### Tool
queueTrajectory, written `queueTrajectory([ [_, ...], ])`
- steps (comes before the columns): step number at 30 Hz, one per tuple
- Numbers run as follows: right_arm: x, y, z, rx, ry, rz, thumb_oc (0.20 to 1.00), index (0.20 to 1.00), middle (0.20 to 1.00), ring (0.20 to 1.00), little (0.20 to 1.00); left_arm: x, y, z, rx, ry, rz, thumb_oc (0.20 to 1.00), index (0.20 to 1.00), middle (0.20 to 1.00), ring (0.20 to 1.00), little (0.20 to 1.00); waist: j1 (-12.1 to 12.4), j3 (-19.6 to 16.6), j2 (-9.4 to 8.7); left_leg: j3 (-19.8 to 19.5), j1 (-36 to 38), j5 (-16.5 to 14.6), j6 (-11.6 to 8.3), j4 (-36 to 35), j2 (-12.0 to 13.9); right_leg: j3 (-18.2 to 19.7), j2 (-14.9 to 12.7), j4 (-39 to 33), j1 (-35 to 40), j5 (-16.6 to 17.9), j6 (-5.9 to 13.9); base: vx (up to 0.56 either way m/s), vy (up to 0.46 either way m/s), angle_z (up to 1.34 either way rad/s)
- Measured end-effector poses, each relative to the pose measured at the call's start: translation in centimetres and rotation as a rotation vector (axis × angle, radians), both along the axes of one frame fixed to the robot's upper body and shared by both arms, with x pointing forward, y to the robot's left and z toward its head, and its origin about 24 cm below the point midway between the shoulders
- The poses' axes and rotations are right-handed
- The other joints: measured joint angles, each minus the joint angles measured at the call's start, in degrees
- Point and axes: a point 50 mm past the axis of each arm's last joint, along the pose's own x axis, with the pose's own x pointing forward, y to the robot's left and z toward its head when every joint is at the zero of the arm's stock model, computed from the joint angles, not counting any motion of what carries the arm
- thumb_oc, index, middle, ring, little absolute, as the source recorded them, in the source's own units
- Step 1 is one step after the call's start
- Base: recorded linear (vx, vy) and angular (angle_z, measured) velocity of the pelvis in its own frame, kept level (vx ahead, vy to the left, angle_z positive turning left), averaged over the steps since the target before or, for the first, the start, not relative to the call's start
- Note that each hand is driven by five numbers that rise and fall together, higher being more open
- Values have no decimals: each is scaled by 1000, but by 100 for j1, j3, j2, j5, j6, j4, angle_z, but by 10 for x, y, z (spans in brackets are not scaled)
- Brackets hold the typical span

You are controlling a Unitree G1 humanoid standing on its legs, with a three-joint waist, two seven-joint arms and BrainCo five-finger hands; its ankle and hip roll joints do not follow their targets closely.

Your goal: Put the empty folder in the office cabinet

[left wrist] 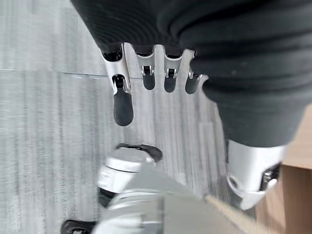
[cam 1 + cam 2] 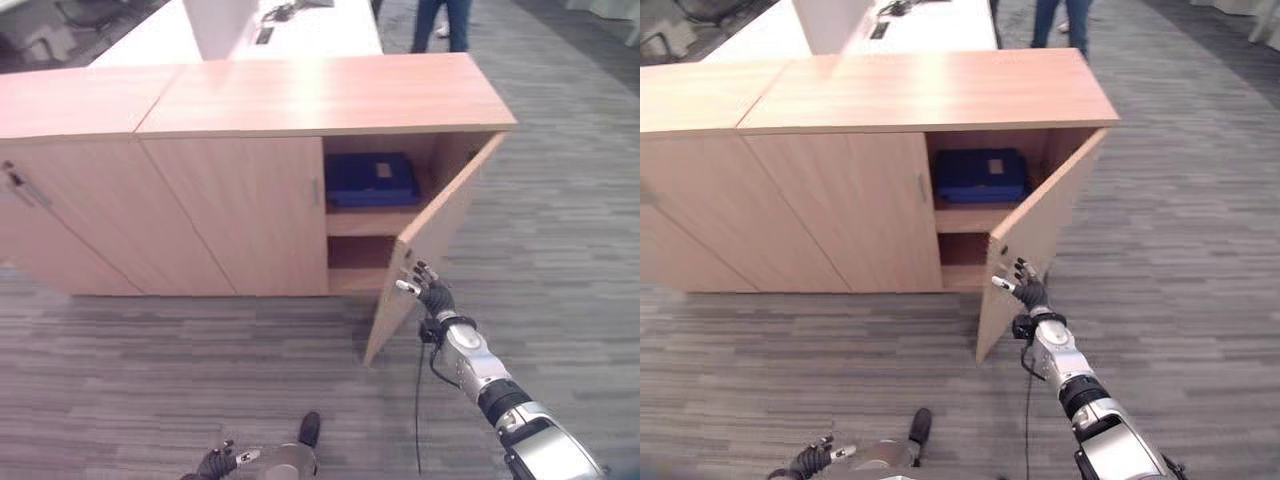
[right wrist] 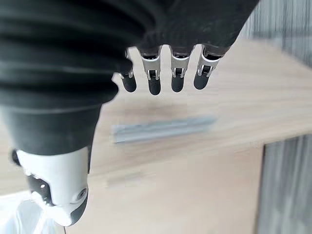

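I had the right robot hand (image 2: 428,290) at the open cabinet door (image 2: 425,250), middle right of the frame, fingers relaxed and grasping nothing. The blue folder (image 2: 372,178) already lay on the upper shelf of the office cabinet (image 2: 300,100). I judged the door should be pushed flat, near its free edge, swinging it steadily. The left robot hand (image 2: 218,462) hung idle at the bottom edge, released. I couldn't tell whether the fingers touched the door; the lower shelf was in shadow.

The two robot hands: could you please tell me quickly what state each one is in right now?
Left hand: open, holding nothing, low over the grey carpet.
Right hand: open, fingers relaxed, empty, at the open light wooden cabinet door.
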Motion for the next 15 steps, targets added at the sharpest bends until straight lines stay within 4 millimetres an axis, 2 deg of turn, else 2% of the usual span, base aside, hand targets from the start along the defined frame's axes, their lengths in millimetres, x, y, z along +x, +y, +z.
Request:
queueTrajectory([
  [1, 3, -2, 4, 7, -13, -15, 1000, 1000, 1000, 1000, 1000, 8, 3, 2, 6, -15, 1, 1000, 1000, 1000, 1000, 1000, 67, 131, -126, 638, -123, -165, 94, 242, 137, -149, -134, 1, 14, 18, -2, 126, 77, 45],
  [2, 3, -3, 5, 15, -16, -25, 1000, 1000, 1000, 1000, 1000, 9, 6, 3, 14, -17, 1, 1000, 1000, 1000, 1000, 1000, 92, 183, -215, 759, -198, -190, 195, 378, 174, -226, -264, 2, 77, 13, 17, 208, 129, 62],
  [3, 4, -4, 6, 22, -21, -35, 1000, 1000, 1000, 1000, 1000, 1, 9, 2, 28, 9, -23, 1000, 1000, 1000, 1000, 1000, 88, 207, -369, 814, -387, -208, 188, 394, 329, -352, -393, -8, 179, -184, 87, 357, 195, 60],
  [4, 5, -7, 7, 21, -25, -48, 1000, 1000, 1000, 1000, 1000, 0, 10, 2, 30, 17, -32, 1000, 1000, 1000, 1000, 1000, 89, 183, -335, 766, -433, -153, 133, 235, 423, -403, -404, -15, 231, -230, 156, 290, 156, 52],
  [5, 6, -8, 9, 17, -29, -50, 1000, 1000, 1000, 1000, 1000, -4, 10, 1, 30, 31, -30, 1000, 1000, 1000, 1000, 1000, 100, 134, -254, 721, -399, -149, 141, 47, 528, -413, -386, 1, 285, -208, 251, 298, 170, 27],
  [6, 7, -9, 10, 17, -31, -51, 1000, 1000, 1000, 1000, 1000, -14, 12, 0, 35, 59, -42, 1000, 1000, 1000, 1000, 1000, 94, 105, -215, 739, -355, -1, 182, -134, 581, -400, -403, 1, 412, -313, 372, 194, 122, 16],
  [7, 6, -6, 8, 26, -24, -49, 1000, 1000, 1000, 1000, 1000, -22, 18, 0, 54, 85, -33, 1000, 1000, 1000, 1000, 1000, 133, 59, -342, 833, -310, 503, 380, -135, 474, -251, -511, -2, 471, -382, 370, 301, 182, 21],
  [8, 8, -3, 8, 39, -22, -48, 1000, 1000, 1000, 1000, 1000, -25, 35, 4, 97, 111, -16, 1000, 1000, 1000, 1000, 1000, 222, -25, -741, 985, -289, 465, 537, -139, 114, 19, -869, 5, 446, -333, 349, 331, 225, 16],
  [9, 9, -4, 9, 54, -20, -75, 1000, 1000, 1000, 1000, 1000, -23, 40, 6, 110, 102, -10, 1000, 1000, 1000, 1000, 1000, 241, -77, -833, 1000, -283, 463, 623, -191, 20, 61, -969, 80, 383, -234, 400, 233, 172, 16],
  [10, 10, -6, 8, 70, -12, -99, 1000, 1000, 1000, 1000, 1000, -20, 43, 7, 118, 94, -9, 1000, 1000, 1000, 1000, 1000, 223, -84, -851, 1016, -240, 379, 660, -214, -59, 140, -987, 175, 388, -24, 395, 188, 176, 8],
  [11, 11, -10, 7, 76, -1, -118, 1000, 1000, 1000, 1000, 1000, -17, 43, 8, 118, 89, -17, 1000, 1000, 1000, 1000, 1000, 237, -74, -806, 989, -119, 428, 747, -278, -57, 224, -1046, 441, 326, 25, 439, 100, 135, 2],
  [12, 11, -13, 8, 83, -3, -135, 1000, 1000, 1000, 1000, 1000, -15, 46, 9, 124, 83, -31, 1000, 1000, 1000, 1000, 1000, 232, -81, -761, 996, 174, 362, 851, -466, -98, 332, -1138, 1006, 167, 86, 544, 121, 208, -1],
  [13, 12, -17, 9, 79, 1, -145, 1000, 1000, 1000, 1000, 1000, -9, 48, 11, 132, 71, -49, 1000, 1000, 1000, 1000, 1000, 226, -88, -755, 1004, 358, 304, 901, -537, -144, 387, -1183, 1335, 152, 272, 762, 88, 194, 0],
  [14, 17, -19, 10, 71, 16, -156, 1000, 1000, 1000, 1000, 1000, -6, 49, 13, 142, 69, -89, 1000, 1000, 1000, 1000, 1000, 186, -103, -702, 999, 492, 284, 926, -604, -137, 520, -1219, 1863, -44, 399, 897, 122, 181, 7],
  [15, 24, -23, 17, 62, 13, -173, 1000, 1000, 1000, 1000, 1000, -1, 48, 14, 141, 57, -124, 1000, 1000, 1000, 1000, 1000, 94, -78, -618, 1005, 611, 235, 990, -604, -104, 641, -1299, 2565, -355, 640, 1166, 164, 148, -2],
])
